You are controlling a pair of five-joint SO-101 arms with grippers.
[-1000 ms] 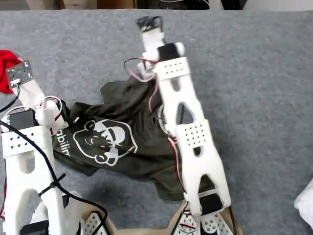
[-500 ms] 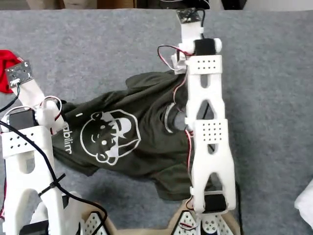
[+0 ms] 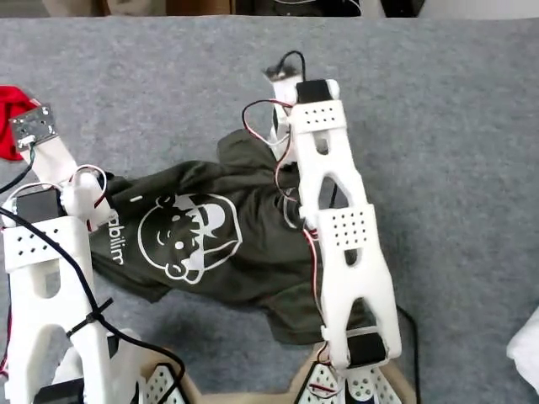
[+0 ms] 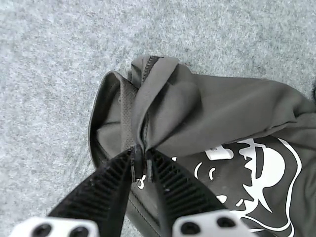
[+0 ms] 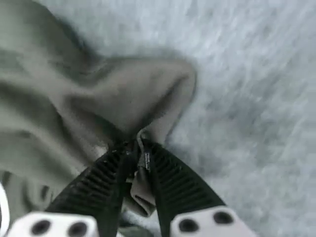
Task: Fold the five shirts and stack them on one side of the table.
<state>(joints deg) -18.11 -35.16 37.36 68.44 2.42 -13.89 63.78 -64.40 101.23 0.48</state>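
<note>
Nearest, by the right edge of the grey felt-covered table [image 3: 455,126], a bit of white cloth [image 3: 526,345]. Mid-table, crumpled between both arms, a dark olive short-sleeved shirt with a white bear print [image 3: 210,244], print facing up. Left claw [image 4: 141,163] clenched on a bunched fold at the shirt's left edge, fabric pinched between ribbed black fingers [image 4: 113,182]. Farther out, right claw [image 5: 137,150] clamped tight on a tuck of the shirt's far edge. Far left, at the table edge, a scrap of red fabric [image 3: 8,118].
</note>
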